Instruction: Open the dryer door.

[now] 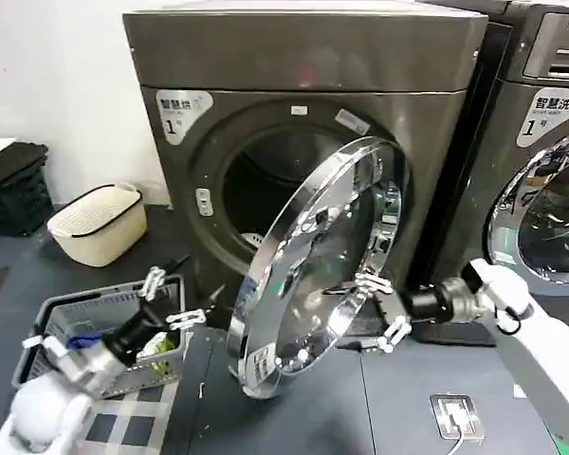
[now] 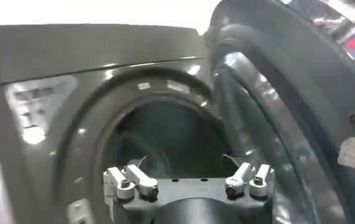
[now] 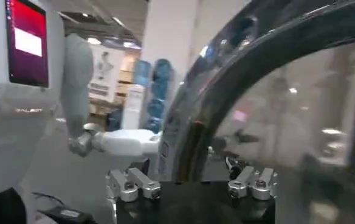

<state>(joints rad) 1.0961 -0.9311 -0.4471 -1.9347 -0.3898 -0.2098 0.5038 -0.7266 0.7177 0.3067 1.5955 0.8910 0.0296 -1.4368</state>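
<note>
now right gripper spread open — beside dryer door, ajar

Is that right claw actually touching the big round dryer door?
Cannot tell. In the head view the right gripper overlaps the dryer door rim, open, but no view shows contact or a gap plainly.

The head camera looks forward and down at the dryer from a little way back. The left wrist camera faces the drum opening closely. The right wrist camera sits against the door. All three share that door
</note>
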